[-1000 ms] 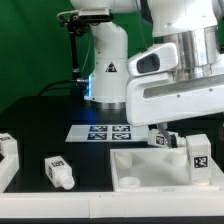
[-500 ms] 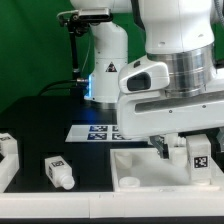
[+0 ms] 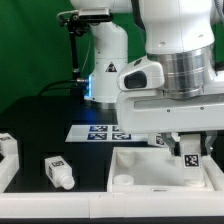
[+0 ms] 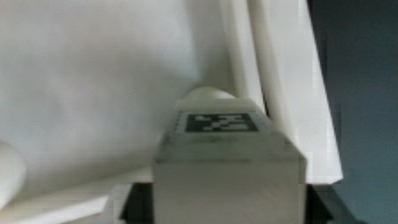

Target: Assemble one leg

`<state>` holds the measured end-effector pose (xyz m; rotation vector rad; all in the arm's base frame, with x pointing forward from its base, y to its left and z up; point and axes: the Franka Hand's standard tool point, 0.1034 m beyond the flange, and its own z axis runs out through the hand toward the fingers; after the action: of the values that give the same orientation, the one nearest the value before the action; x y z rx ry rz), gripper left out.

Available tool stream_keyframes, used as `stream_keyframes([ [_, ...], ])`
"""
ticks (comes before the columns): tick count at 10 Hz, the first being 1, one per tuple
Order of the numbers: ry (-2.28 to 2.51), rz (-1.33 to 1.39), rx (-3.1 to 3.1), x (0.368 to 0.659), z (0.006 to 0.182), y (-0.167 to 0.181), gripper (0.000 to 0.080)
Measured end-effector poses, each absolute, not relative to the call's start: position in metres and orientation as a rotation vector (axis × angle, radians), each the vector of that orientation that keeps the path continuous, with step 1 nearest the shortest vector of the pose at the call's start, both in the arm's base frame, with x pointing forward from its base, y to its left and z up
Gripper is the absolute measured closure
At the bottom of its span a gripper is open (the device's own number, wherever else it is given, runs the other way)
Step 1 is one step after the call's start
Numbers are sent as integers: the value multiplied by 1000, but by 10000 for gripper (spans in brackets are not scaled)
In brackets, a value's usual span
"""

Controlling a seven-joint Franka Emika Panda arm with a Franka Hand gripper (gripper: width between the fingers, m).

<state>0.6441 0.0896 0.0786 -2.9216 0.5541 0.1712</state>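
At the exterior view's right, the gripper [image 3: 186, 148] hangs below the arm with its fingers clamped on the leg [image 3: 190, 160], a chunky white peg whose square tag faces the camera. The leg stands upright over the right-hand part of the white recessed panel [image 3: 140, 165]. In the wrist view the leg's [image 4: 222, 150] tagged face and narrower end point into an inner corner of the panel [image 4: 89, 90], beside its raised rim (whether the tip touches the panel floor cannot be told). A spare leg [image 3: 58, 172] lies on its side on the dark table [image 3: 40, 125], well apart toward the exterior view's left. The marker board [image 3: 95, 132] lies flat behind the panel.
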Motion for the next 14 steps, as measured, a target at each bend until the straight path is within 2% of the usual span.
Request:
stream_keyframes([
  [2,726,186,-2890,644,78,90,515],
  [7,1625,177,-2506,645,77,97,514],
  [9,1840,188,-2362,645,77,97,514],
  [12,1818,185,-2376,645,76,97,494],
  [13,1811,185,-2381,645,76,97,278],
  [14,1592,154,-2541,644,76,99,278],
])
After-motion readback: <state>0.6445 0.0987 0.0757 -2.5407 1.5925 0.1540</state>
